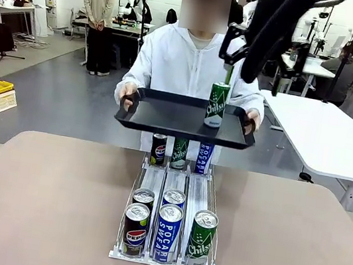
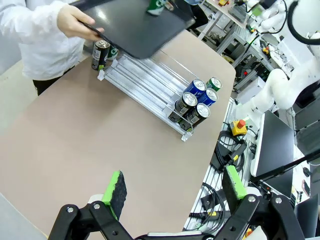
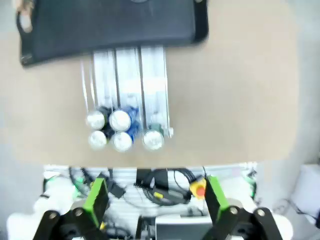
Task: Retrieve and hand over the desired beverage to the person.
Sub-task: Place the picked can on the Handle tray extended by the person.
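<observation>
Right gripper (image 3: 156,196) gapes empty; below it the person (image 1: 191,61) holds the tray (image 1: 159,113) level, green can (image 1: 216,104) upright.

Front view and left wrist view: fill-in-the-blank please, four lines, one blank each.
1. The person holds the black tray with ____ hands.
2. The can standing upright on the tray is ____ in colour.
3. The near end of the rack holds ____ cans.
4. The left gripper is ____, gripping nothing.

Missing words: both; green; five; open.
</observation>
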### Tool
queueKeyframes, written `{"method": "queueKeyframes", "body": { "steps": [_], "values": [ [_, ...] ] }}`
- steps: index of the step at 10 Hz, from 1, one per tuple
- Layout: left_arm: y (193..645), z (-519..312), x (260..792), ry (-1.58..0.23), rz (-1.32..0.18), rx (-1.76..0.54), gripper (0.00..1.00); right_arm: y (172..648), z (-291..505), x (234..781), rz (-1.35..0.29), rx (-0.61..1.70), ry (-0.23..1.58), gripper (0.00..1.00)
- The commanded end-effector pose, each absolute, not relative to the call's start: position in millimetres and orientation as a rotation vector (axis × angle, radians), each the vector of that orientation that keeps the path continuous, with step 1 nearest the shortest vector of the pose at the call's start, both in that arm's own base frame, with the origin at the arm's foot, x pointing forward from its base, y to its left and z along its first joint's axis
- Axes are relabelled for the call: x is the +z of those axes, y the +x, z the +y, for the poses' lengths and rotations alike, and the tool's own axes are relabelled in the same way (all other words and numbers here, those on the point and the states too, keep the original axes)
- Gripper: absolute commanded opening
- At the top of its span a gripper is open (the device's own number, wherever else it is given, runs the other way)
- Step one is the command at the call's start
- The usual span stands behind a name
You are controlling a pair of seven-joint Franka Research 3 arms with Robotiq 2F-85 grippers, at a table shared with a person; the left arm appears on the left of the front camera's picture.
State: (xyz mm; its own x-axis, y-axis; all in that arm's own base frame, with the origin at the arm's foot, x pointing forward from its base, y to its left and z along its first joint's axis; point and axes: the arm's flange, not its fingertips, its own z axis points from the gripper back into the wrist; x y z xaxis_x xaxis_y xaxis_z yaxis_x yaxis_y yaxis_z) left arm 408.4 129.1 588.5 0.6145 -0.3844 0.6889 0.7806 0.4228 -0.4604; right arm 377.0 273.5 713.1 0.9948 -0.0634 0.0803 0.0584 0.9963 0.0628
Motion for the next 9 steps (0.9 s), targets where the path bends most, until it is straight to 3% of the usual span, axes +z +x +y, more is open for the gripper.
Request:
{"method": "queueKeyframes", "body": {
  "steps": [1,4,9],
  "values": [
    [408,129,592,-0.861,-0.537,-0.774,1.00,336,241,658,-0.065,-0.014,0.091,1.00],
    [408,129,592,-0.861,-0.537,-0.774,1.00,321,224,626,-0.001,-0.043,0.112,1.00],
    [408,129,592,-0.861,-0.537,-0.774,1.00,320,232,637,-0.016,-0.042,0.074,1.00]
  ]
}}
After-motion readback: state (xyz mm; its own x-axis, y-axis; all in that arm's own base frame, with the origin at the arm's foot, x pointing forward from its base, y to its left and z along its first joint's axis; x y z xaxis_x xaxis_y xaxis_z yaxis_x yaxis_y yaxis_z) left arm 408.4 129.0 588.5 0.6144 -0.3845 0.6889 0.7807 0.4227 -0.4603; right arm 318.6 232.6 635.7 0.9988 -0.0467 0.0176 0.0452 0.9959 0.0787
